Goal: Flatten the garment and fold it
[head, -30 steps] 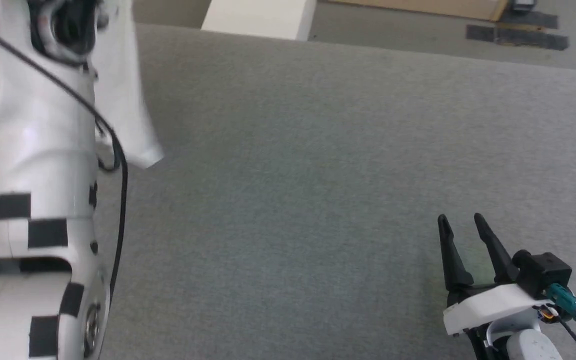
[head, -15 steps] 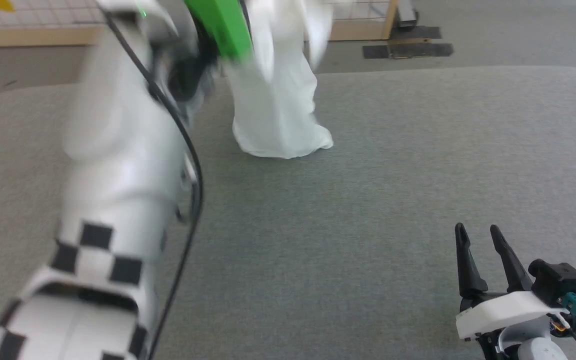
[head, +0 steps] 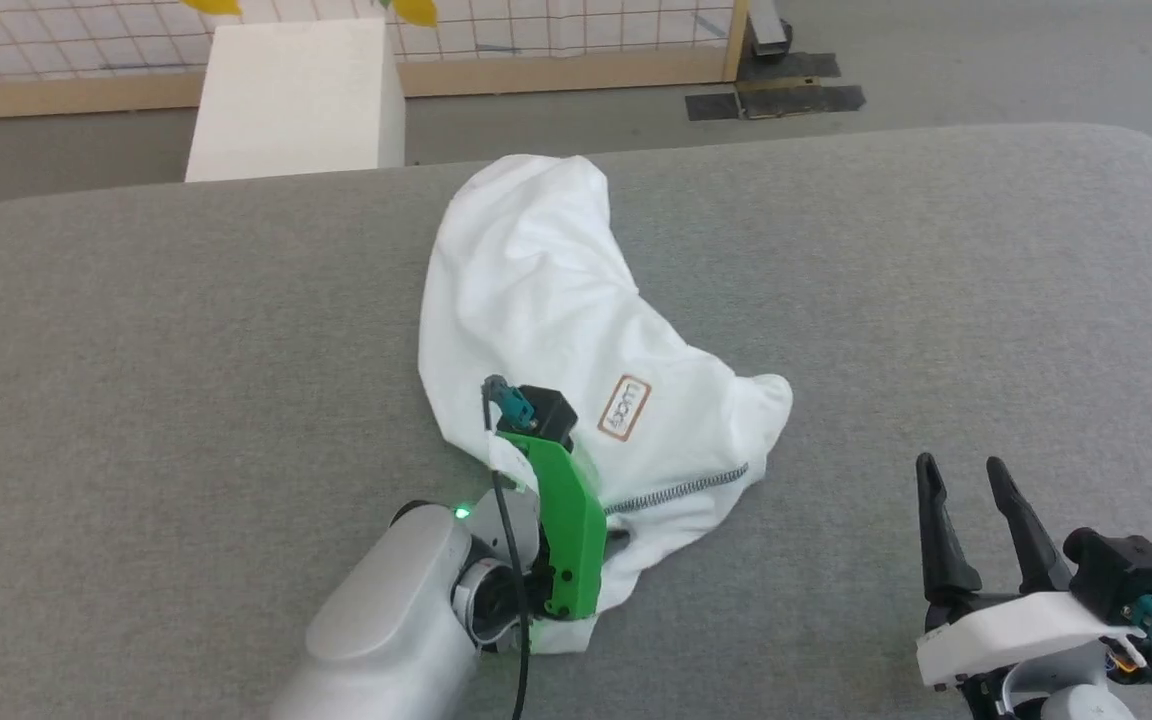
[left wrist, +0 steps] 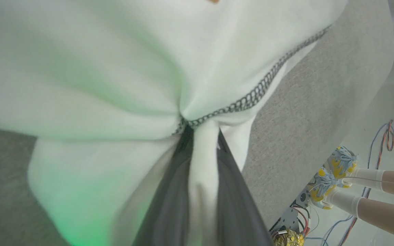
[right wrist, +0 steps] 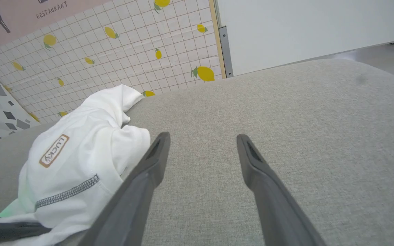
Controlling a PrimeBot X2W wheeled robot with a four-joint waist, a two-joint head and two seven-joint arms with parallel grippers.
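Observation:
The garment [head: 546,310], a white T-shirt with a brown-bordered logo patch [head: 624,407] and a dark zigzag seam [head: 678,490], lies crumpled in the middle of the grey table [head: 886,290]. My left gripper [head: 621,540], on a green mount, lies low at the shirt's near edge. It is shut on a bunch of the fabric right by the seam [left wrist: 251,99], which the left wrist view shows pinched between the fingers of that gripper [left wrist: 202,131]. My right gripper [head: 961,470] stands open and empty at the near right, to the right of the garment [right wrist: 77,160], its fingertips [right wrist: 164,138] apart over bare table.
A rigid white box [head: 291,95] stands beyond the table's far edge, before a lemon-patterned tiled panel [right wrist: 115,51]. Dark tape [head: 776,95] marks the floor. A person's legs and shoes [left wrist: 340,171] stand beside the table among loose cables.
The head camera has swung. My left arm has come down from high, where the garment hung from it, and the shirt now lies crumpled on the table. The right gripper has moved too.

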